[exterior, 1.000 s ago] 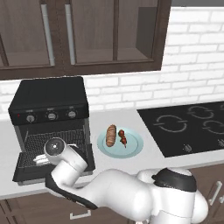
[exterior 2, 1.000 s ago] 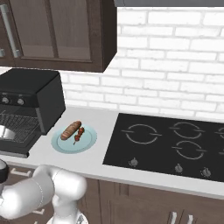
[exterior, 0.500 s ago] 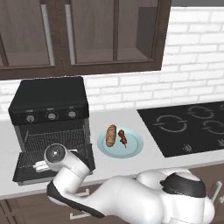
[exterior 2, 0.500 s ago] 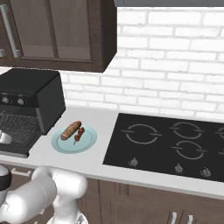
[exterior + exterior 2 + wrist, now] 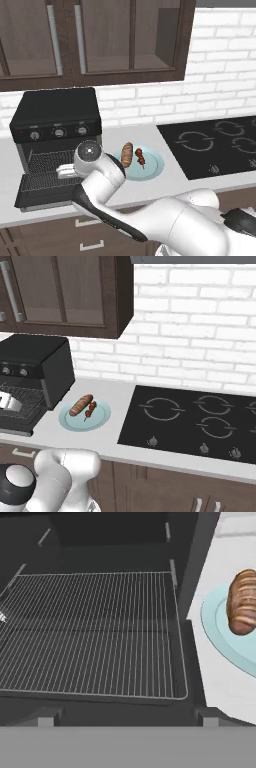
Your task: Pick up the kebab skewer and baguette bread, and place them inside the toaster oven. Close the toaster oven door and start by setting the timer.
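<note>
I'm in a home kitchen: dark wood cabinets over a white brick wall, a pale counter, a black cooktop and a toaster oven.

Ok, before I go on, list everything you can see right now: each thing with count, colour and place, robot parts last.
toaster oven: one, black, left end of the counter, three grey knobs and a small red light on its front.
toaster oven door: one, black, folded down open in front of the oven.
wire rack: one, grey, inside the open oven, nothing on it.
plate: one, pale blue, on the counter right of the oven.
baguette bread: one, golden brown, on the plate's left side.
kebab skewer: one, dark red and brown, on the plate right of the bread.
cooktop: one, flat black, right part of the counter.
wall cabinets: dark brown, above the counter.
arm: one, white, reaching toward the oven.
end effector: one, open, holding nothing, over the open door.
</note>
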Controlling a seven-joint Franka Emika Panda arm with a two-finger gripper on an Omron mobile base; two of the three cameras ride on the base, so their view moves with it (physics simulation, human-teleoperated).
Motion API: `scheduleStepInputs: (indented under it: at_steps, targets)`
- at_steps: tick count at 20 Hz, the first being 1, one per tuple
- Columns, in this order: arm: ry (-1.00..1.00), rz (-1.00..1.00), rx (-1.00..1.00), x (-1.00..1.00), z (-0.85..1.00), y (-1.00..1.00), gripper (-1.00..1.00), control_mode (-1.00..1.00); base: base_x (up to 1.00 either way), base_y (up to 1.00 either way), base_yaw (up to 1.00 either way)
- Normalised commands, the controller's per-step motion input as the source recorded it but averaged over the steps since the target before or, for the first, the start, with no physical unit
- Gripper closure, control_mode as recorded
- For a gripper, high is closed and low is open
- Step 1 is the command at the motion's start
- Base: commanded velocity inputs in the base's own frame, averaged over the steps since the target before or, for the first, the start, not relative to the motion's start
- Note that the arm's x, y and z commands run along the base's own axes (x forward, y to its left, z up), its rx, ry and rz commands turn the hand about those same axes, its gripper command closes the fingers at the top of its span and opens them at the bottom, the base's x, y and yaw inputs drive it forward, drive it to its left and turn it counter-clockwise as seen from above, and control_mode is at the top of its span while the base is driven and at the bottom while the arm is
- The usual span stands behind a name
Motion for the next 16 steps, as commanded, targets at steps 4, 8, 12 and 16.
scheduleStepInputs:
  at_steps: [4, 8, 12, 16]
  targets:
    - [0.05, -0.08, 0.1, -0.08, 0.35, -1.0, -1.0, -1.0, 0.0, 0.0, 0.0]
    - [0.07, -0.06, 0.11, -0.25, 0.04, -1.0, -1.0, -1.0, 0.0, 0.0, 0.0]
    - [0.02, -0.02, 0.11, -0.19, 0.0, -1.0, -1.0, -1.0, 0.0, 0.0, 0.0]
    - [0.0, 0.0, 0.1, -0.07, 0.0, -1.0, -1.0, -1.0, 0.0, 0.0, 0.0]
